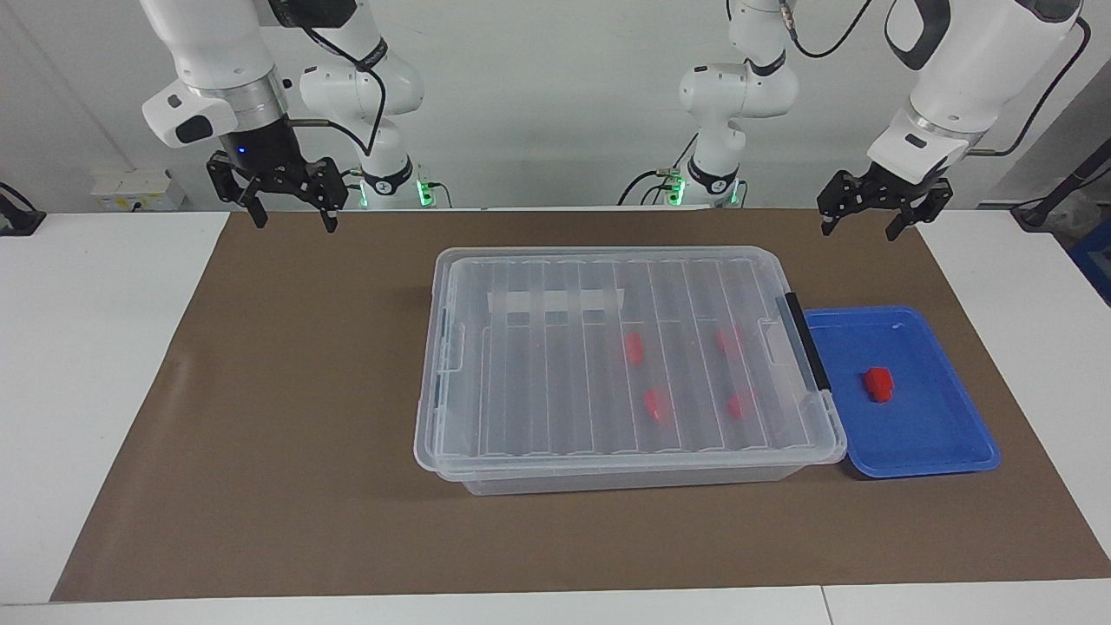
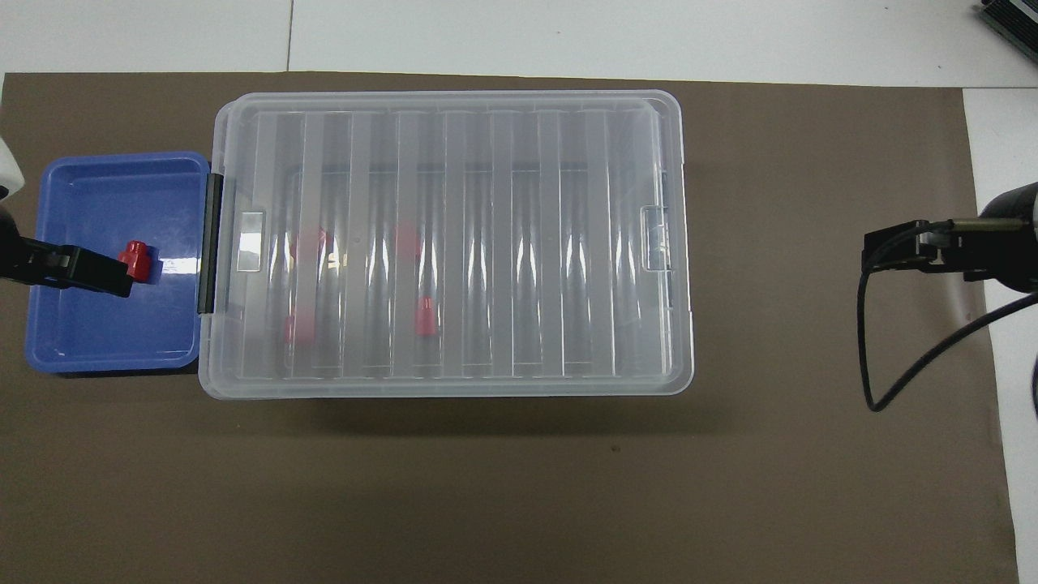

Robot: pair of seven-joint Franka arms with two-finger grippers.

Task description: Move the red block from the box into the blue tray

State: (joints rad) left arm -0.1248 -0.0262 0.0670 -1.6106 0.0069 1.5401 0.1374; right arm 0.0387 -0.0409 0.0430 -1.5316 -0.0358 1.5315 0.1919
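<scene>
With one red block (image 1: 878,384) seemingly resting in the blue tray (image 1: 946,451) beside the lidded box (image 1: 625,434), I am holding my right gripper (image 1: 291,213) and left gripper (image 1: 872,219) wide, empty, clear above.

text: none readable | box (image 1: 608,365) lid: white tape strip (image 1: 555,301), blank, no writing made out | blue tray (image 1: 933,434): no label | red block (image 1: 877,384): no marking | arm housings: no brand legible | tabletop (image 1: 286,434) brown mat: no print
</scene>
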